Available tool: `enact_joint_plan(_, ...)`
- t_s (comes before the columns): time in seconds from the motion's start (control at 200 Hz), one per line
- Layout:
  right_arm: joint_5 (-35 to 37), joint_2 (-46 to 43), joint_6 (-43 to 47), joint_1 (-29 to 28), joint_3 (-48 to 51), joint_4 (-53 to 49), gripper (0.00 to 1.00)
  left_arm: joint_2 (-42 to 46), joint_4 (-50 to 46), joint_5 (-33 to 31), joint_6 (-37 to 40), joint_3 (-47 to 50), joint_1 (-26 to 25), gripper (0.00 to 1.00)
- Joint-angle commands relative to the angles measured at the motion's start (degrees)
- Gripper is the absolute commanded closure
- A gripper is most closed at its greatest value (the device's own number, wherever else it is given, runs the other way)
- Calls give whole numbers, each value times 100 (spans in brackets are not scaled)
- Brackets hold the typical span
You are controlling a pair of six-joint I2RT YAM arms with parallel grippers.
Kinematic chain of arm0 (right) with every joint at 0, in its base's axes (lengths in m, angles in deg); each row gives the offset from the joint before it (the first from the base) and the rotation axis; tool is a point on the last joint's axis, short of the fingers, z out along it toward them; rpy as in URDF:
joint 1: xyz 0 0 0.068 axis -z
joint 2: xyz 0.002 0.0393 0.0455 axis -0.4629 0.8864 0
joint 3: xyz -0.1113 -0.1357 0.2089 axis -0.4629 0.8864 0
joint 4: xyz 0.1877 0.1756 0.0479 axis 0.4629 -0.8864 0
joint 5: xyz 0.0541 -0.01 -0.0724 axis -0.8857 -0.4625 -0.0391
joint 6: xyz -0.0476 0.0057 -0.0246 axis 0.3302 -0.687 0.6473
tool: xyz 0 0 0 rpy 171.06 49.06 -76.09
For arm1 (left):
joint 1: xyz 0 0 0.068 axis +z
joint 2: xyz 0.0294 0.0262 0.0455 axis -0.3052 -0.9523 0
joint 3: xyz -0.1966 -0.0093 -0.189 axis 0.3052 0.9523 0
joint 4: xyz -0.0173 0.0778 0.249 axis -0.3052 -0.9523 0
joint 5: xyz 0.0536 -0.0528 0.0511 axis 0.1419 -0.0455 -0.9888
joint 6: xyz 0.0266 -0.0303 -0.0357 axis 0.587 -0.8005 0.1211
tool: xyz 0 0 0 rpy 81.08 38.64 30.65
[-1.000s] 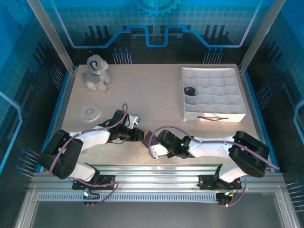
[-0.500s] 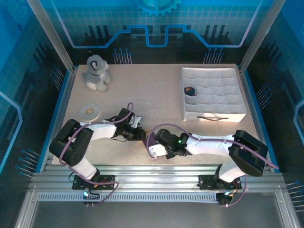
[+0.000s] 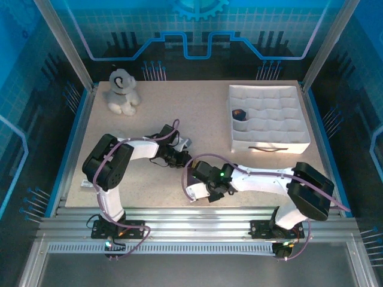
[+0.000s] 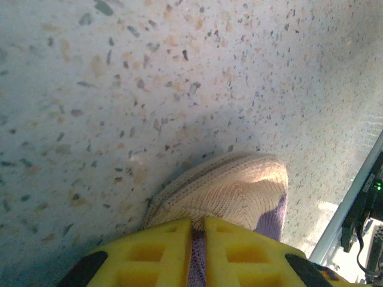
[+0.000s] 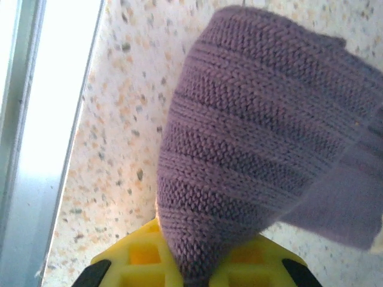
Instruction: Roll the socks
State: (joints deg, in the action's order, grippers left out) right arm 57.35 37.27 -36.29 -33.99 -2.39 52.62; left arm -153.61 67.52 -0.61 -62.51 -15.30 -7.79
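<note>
From above, you have the white divided box (image 3: pixel 293 143) at the right rear of the table (image 3: pixel 179 113). A small dark rolled bundle with an orange spot (image 3: pixel 239 113) sits in a cell along the box's left edge, about midway front to back. The plush dog (image 3: pixel 122 91) sits at the far left corner, well apart from the box. Near the front centre, your left gripper (image 3: pixel 182 162) and right gripper (image 3: pixel 199 181) meet from either side over the dark purple socks (image 3: pixel 191 174), which lie on the table between them. On your left wrist camera, the yellow fingers (image 4: pixel 155 251) are pressed almost together with a thin strip of purple fabric pinched between them. A pale tan knitted end (image 4: pixel 230 191) bulges just beyond the tips, resting on the speckled surface. On your right wrist camera, the yellow fingers (image 5: pixel 137 254) are clamped on the narrow end of ribbed purple knit (image 5: pixel 251 149), which fans out wider away from the tips.
</note>
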Motion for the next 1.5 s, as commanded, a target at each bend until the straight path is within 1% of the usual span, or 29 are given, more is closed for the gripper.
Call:
enact_joint_plan(0.0, -1259, 346, -28, -70, -424, -869, 100, -446, -187, -511, 131, 25, 100, 88)
enact_joint_plan(0.115, -1863, 717, -65, 58, -770, -1236, 100, -502, -91, -430, 95, 34, 97, 88)
enact_joint_plan(0.235, -2519, 1204, -186, 331, -1176, -1692, 100, -514, -100, -383, 120, 34, 101, 88)
enact_joint_plan(0.36, -2782, 1771, -470, 593, -1591, -2055, 100, -546, -131, -361, 147, 8, 100, 88)
enact_joint_plan(0.49, -2661, 2341, -933, 773, -2035, -2277, 100, -556, -155, -334, 158, -16, 95, 87)
enact_joint_plan(0.625, -2252, 2877, -1379, 947, -2404, -2496, 100, -481, -383, -341, 293, -151, 115, 84)
enact_joint_plan(0.7, -2082, 2979, -1488, 1026, -2437, -2474, 100, -405, -536, -331, 361, -240, 154, 81)
enact_joint_plan(0.836, -1815, 2898, -1620, 1175, -2346, -2260, 100, -205, -738, -263, 446, -377, 326, 79)
enact_joint_plan(1.046, -1419, 2978, -1690, 1330, -2327, -2128, 100, 94, -994, -93, 589, -559, 809, 74)
enact_joint_plan(1.146, -1402, 3056, -1697, 1372, -2352, -2081, 100, 213, -1053, 44, 650, -626, 1125, 72)
enact_joint_plan(1.266, -1405, 3120, -1699, 1382, -2365, -2022, 100, 348, -1344, 167, 817, -969, 1485, 71)
enact_joint_plan(1.391, -1403, 3147, -1699, 1396, -2413, -1987, 100, 725, -1757, 70, 1231, -1190, 1762, 72)
enact_joint_plan(1.496, -1501, 3173, -1666, 1447, -2458, -1987, 100, 1490, -1694, -133, 1880, -813, 1783, 72)
